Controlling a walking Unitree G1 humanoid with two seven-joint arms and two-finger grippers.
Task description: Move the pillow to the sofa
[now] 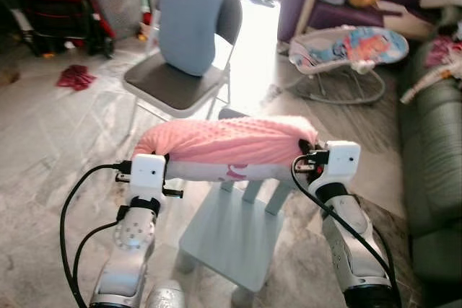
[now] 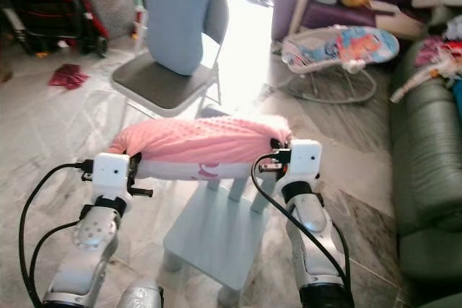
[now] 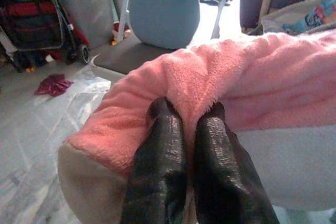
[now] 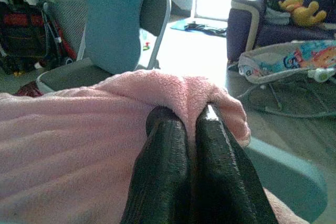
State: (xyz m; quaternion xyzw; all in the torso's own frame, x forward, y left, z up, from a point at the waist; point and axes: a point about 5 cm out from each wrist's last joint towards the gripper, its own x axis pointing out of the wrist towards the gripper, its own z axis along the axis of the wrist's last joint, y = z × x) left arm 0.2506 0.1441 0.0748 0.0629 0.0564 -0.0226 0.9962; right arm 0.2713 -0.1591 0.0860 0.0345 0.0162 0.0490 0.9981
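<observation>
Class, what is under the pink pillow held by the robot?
Under the pillow, held by both claws, stands a small pale blue chair on the floor. The chair's backrest top is hidden by the pillow.

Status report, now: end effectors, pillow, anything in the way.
Left end effector and right end effector both shut on pink pillow, one at each end. Pillow held level above small blue chair. Green sofa to the right; baby bouncer ahead.
</observation>
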